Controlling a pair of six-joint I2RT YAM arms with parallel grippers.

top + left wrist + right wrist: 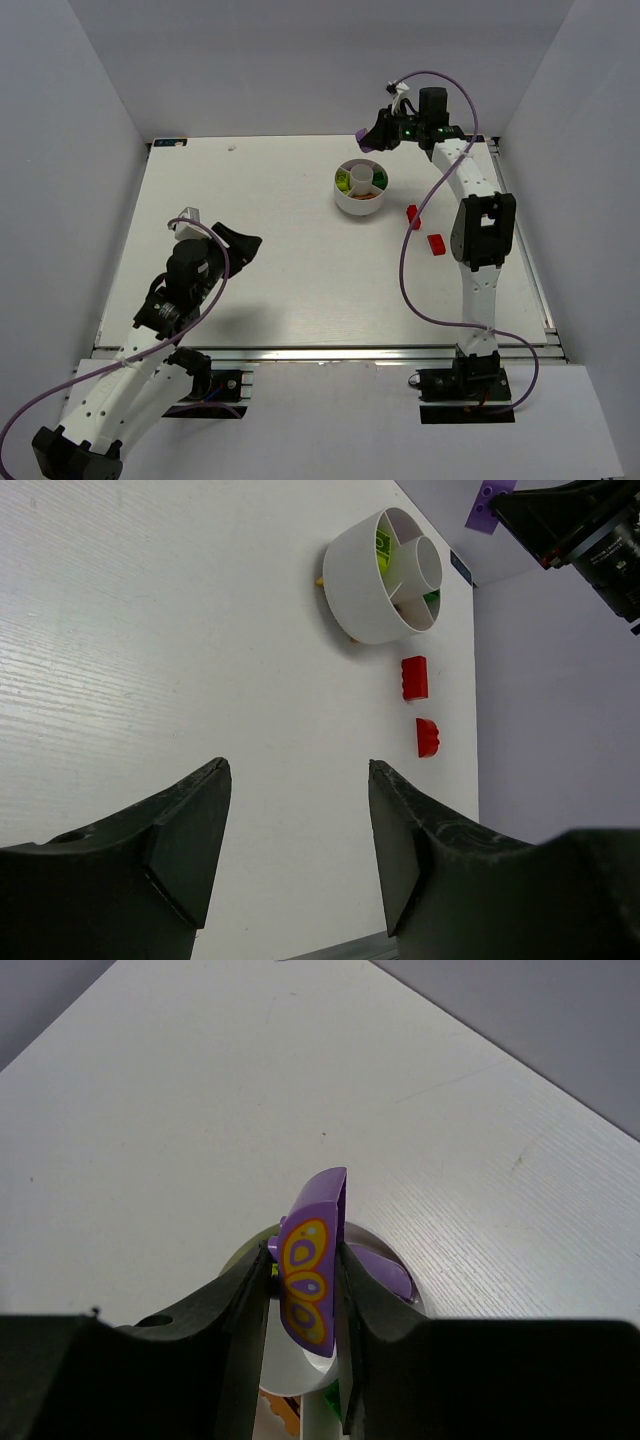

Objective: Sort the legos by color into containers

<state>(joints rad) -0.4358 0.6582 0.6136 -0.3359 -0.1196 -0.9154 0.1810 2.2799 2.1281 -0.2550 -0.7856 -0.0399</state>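
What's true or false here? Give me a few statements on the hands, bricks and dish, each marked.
1. The right hand is shut on a purple piece. True.
2. The left hand holds a red brick. False: it is open and empty, over the bare table.
3. Two red bricks lie on the table outside the dish. True.
4. In the top view the red bricks lie on the left arm's side of the dish. False: they lie on the right arm's side.
5. The dish is empty. False: a yellow-green piece and others already sit in its compartments.
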